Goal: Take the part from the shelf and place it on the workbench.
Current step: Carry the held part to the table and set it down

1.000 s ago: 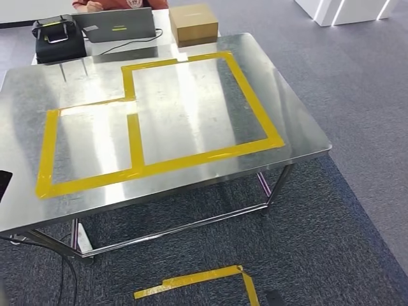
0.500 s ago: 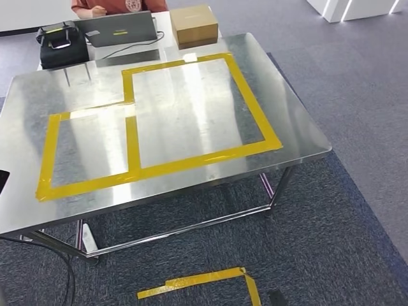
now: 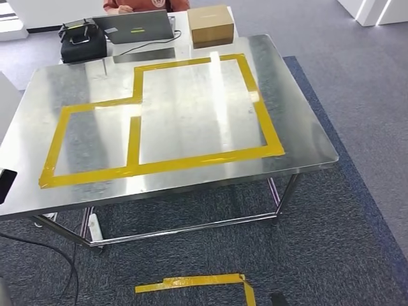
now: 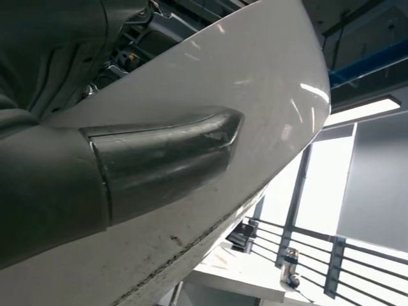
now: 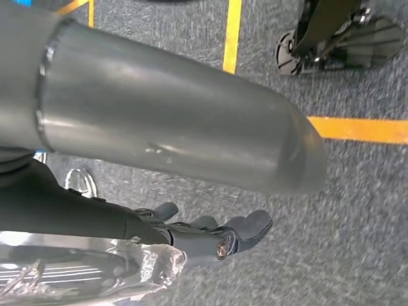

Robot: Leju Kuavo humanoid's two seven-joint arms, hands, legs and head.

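Thumb of left robot hand (image 4: 96, 172) laid flat along a big white curved shell (image 4: 250, 83), probably the part, pressed close as if to steady a bulky load from one side. Cannot tell whether the fingers wrap round it, so no saying if clamped or merely resting.

Right robot hand (image 5: 202, 236) hanging low over the carpet (image 5: 365, 223), dark fingers stretched out straight, thumb well clear, nothing clamped between. Sits near some crinkled clear wrap (image 5: 144, 268); touching or not, cannot tell. Looks idle, likely kept down and out of the load's way.

Ahead, steel table (image 3: 298, 127) marked off with yellow tape (image 3: 192, 162) into boxes, presumably the drop zones. No part set on it yet. Beyond the far edge, a cardboard box (image 3: 211, 25), laptop (image 3: 139, 29) and black bag (image 3: 81, 41), with a person (image 3: 144, 5) behind, all outside the taped boxes. Judged stage: carrying toward the table, placing not yet begun.
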